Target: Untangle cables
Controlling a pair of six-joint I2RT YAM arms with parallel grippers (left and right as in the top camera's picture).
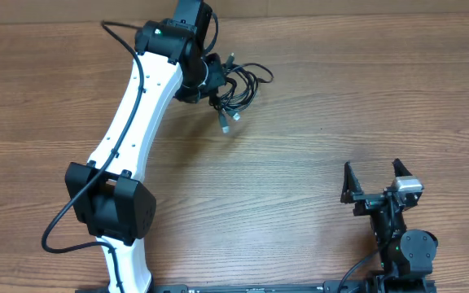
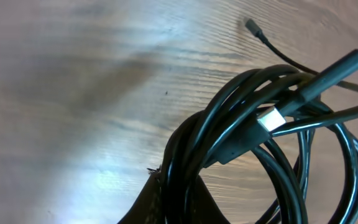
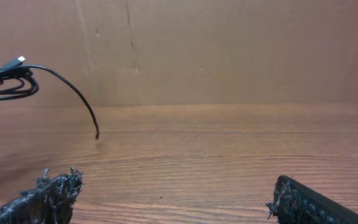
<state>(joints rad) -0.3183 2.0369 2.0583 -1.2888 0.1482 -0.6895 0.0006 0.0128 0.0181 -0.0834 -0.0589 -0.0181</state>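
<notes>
My left gripper (image 1: 209, 85) is clamped tight on the cables (image 1: 243, 80), a knot of thin black cords near the far edge of the table (image 1: 300, 212), a little left of the table's middle. Two silver-tipped plugs dangle from the knot toward the table's near side. In the left wrist view, glossy loops rise out of the dark fingers (image 2: 157, 202), with a bright plug tip among them. My right gripper (image 1: 374, 174) sits by the table's near right corner, well apart from the cables, jaws spread wide and holding nothing. From there I see one loose strand (image 3: 73, 90) drooping to the tabletop.
</notes>
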